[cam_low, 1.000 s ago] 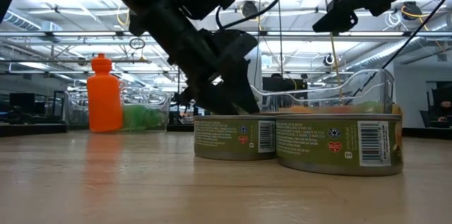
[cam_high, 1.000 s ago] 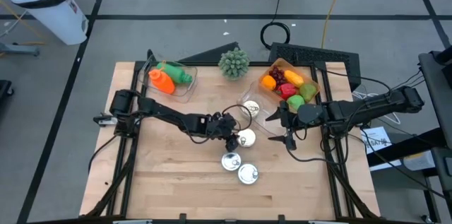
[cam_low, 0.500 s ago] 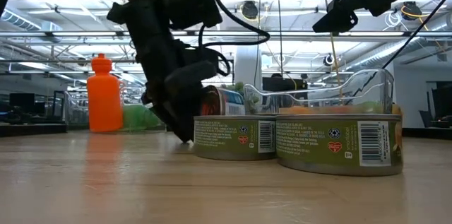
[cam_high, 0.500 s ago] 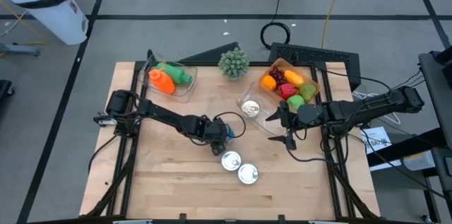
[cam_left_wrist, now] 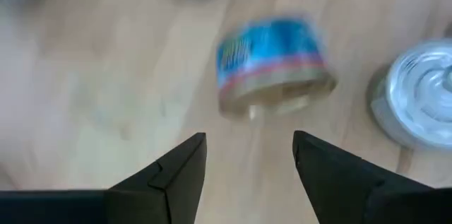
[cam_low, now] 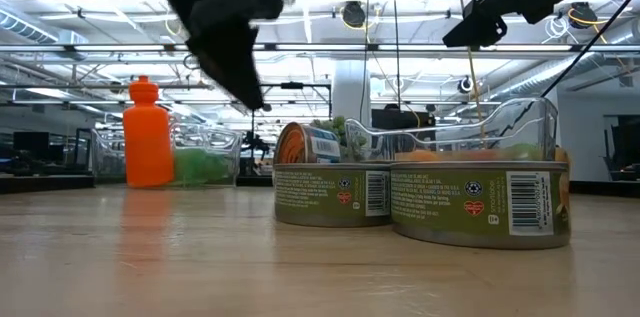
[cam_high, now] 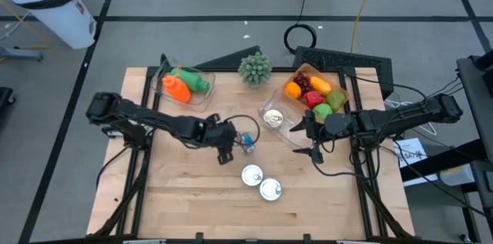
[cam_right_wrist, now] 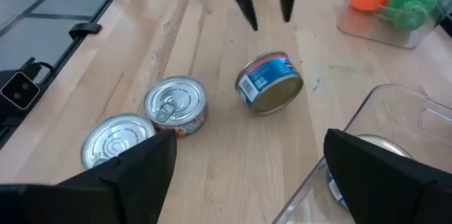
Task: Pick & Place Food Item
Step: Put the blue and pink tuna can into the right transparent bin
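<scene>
A blue-labelled can [cam_high: 246, 142] lies tipped on its side on the table, shown too in the left wrist view [cam_left_wrist: 272, 65] and the right wrist view [cam_right_wrist: 268, 83]. My left gripper [cam_high: 225, 154] hangs open just left of it, clear of it [cam_left_wrist: 248, 157]. Two more cans [cam_high: 252, 175] [cam_high: 269, 189] stand upright nearer the near edge. A further can [cam_high: 272, 118] sits inside a clear container [cam_high: 286, 128]. My right gripper [cam_high: 310, 140] waits open beside that container, above the table [cam_right_wrist: 251, 181].
A clear tub with an orange bottle [cam_high: 176, 88] and a green item [cam_high: 197, 82] stands at the far left. A fruit box [cam_high: 316, 90] and a green spiky ball [cam_high: 255, 68] sit at the far edge. Bare wood stretches along the near left part [cam_high: 177, 198].
My left gripper has drawn back toward the table's left edge and risen. The blue-labelled can went left with it, tipped from upright onto its side, and now lies free of the fingers. The right arm kept still.
</scene>
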Motion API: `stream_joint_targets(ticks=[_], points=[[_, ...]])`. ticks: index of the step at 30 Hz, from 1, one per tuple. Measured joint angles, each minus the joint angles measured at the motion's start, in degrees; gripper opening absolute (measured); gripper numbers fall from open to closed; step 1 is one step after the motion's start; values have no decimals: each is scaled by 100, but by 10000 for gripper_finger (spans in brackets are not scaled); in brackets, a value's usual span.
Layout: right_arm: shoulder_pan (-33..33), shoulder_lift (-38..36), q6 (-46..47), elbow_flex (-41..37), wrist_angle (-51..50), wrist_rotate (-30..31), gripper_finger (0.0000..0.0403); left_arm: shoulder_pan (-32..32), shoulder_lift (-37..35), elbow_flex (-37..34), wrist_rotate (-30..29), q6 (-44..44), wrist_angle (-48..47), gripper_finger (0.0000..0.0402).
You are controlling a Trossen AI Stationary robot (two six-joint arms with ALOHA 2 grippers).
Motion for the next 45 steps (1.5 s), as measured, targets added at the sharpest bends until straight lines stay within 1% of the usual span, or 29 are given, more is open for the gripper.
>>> stream_joint_targets(ticks=[1, 4, 6, 8, 11, 14, 17, 28, 32, 34, 37, 39, 45], points=[[0, 0, -2, 0, 12, 0, 338, 22, -63, 0, -17, 419, 137, 227], [0, 0, -4, 0, 54, 0, 338, 43, -81, 0, -38, 2235, 524, 227], [0, -2, 3, 0, 55, 0, 338, 46, -68, 0, -91, 3215, 687, 227], [0, 0, 30, 0, 55, 0, 338, 60, 18, 0, -262, 3804, 935, 227], [-2, -2, 106, 0, 58, 0, 338, 154, 163, -2, -225, 4345, 1113, 227], [-2, -2, 116, 0, 65, 0, 338, 272, 316, 0, 122, 4634, 1334, 227], [-2, -2, 116, 0, 58, -1, 338, 374, 489, 0, 375, 4673, 1444, 227], [-2, -2, 118, 0, 26, -2, 338, 463, 608, 0, 792, 4760, 1575, 227], [-2, -2, 98, -91, 188, -2, 338, 470, 605, 0, 1084, 5289, 1725, 227], [-2, 0, 99, -128, 164, -1, 338, 470, 605, 0, 1114, 5573, 1833, 227], [-2, 0, 101, -136, 193, -2, 338, 498, 603, 0, 1108, 5619, 1974, 227], [-2, 0, 144, -136, 187, -2, 338, 592, 603, 0, 1329, 5559, 1992, 227], [-2, 0, 160, -136, 189, -2, 338, 928, 603, 0, 2298, 5504, 1949, 227]])
